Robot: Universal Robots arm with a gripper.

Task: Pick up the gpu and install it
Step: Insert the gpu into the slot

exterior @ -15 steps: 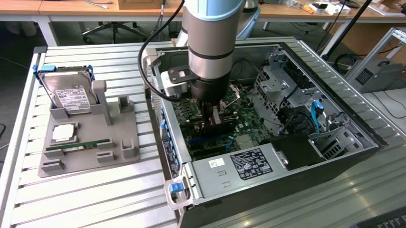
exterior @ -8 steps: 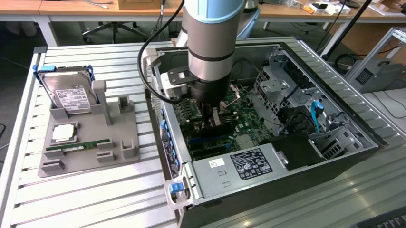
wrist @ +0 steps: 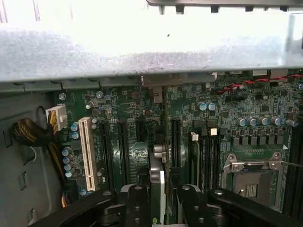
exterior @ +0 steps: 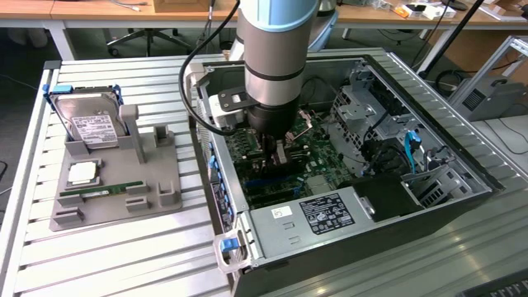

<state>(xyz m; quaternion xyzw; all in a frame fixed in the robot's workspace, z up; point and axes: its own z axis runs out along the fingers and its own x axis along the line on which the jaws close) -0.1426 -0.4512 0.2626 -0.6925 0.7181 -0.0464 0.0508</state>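
Wrist view: gripper [wrist: 158, 201] fingers [wrist: 137, 205] clamp the gpu [wrist: 156, 182] edge-on over the motherboard [wrist: 227, 123].
Most of the card is hidden between the pads; beyond, toward twelve o'clock, slots run to the washed-out case wall [wrist: 142, 52]. Outside, the arm [exterior: 276, 55] blocks it within the computer case [exterior: 462, 204].

The arm [exterior: 276, 55] hides much of the motherboard [exterior: 318, 162] at 12 o'clock; the gpu [wrist: 156, 189] shows edge-on, mostly hidden.
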